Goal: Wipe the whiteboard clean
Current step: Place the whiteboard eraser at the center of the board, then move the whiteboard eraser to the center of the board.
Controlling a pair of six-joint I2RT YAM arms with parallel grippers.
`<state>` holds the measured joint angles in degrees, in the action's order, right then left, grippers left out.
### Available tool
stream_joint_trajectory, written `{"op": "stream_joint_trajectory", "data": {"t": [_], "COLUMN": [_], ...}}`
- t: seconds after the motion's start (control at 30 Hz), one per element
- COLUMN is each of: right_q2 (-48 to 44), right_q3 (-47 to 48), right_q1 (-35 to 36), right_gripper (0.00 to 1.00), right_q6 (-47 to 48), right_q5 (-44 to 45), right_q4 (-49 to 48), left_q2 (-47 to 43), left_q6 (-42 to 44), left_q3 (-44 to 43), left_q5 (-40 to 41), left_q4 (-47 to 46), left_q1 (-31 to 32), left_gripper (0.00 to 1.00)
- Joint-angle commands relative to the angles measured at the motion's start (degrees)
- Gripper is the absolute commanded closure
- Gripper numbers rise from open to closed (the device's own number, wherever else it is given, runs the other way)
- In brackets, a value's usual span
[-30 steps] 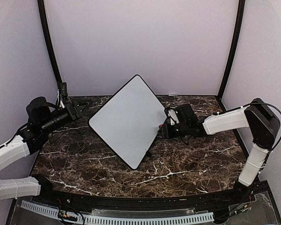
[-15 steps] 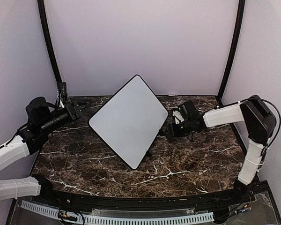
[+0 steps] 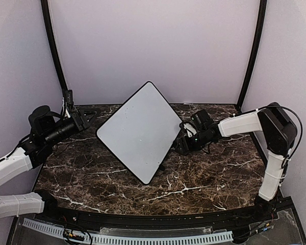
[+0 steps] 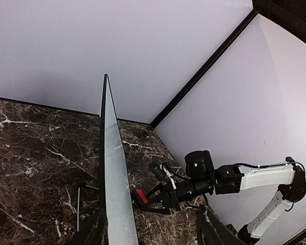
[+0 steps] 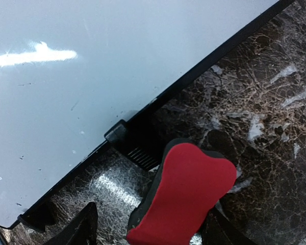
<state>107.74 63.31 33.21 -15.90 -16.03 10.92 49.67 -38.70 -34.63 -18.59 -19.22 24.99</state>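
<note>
The whiteboard (image 3: 140,130) stands in the middle of the frame in the overhead view, propped up steeply on the counter (image 3: 204,178) and turned so one corner points up. I judge it stiff, thin and light with a slick face, so a hard wipe could slide or tip it. I would steady it by the black frame at an edge, not the face. The left jaws are spread wide. The left wrist view shows the board edge-on rising between them, nearer one finger, with no clamp that I can make out. The right jaws straddle the red eraser (image 5: 186,189) with a gap showing on one side, so they look parted, not gripping. The right wrist view shows the board's small black foot (image 5: 117,133) and the faint specks on the face. The overhead view shows no writing.
</note>
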Motion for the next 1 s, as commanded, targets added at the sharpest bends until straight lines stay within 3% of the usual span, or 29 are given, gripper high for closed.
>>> {"op": "stream_joint_trajectory", "data": {"t": [0.0,0.23,0.6,0.97], "right_q2": [2.1,-2.0,-10.2,-5.1], "right_q3": [3.2,3.5,2.5,3.1], "right_q1": [0.9,1.0,0.8,5.5], "right_gripper": [0.35,0.34,0.34,0.34], "right_q6": [1.5,1.4,1.0,1.5], "right_q5": [-4.8,-4.5,5.4,18.6], "right_q4": [-0.5,-1.5,0.3,2.1], "left_q2": [0.0,-0.3,0.1,-0.1], "left_q6": [-0.2,0.0,-0.1,-0.4], "left_q3": [1.0,1.0,1.2,1.6], "left_q5": [-0.8,-0.5,-0.8,-1.0], "left_q4": [-2.3,-1.9,-2.5,-2.8], "left_q1": [0.1,0.1,0.1,0.1], "left_gripper": [0.43,0.43,0.43,0.42]}}
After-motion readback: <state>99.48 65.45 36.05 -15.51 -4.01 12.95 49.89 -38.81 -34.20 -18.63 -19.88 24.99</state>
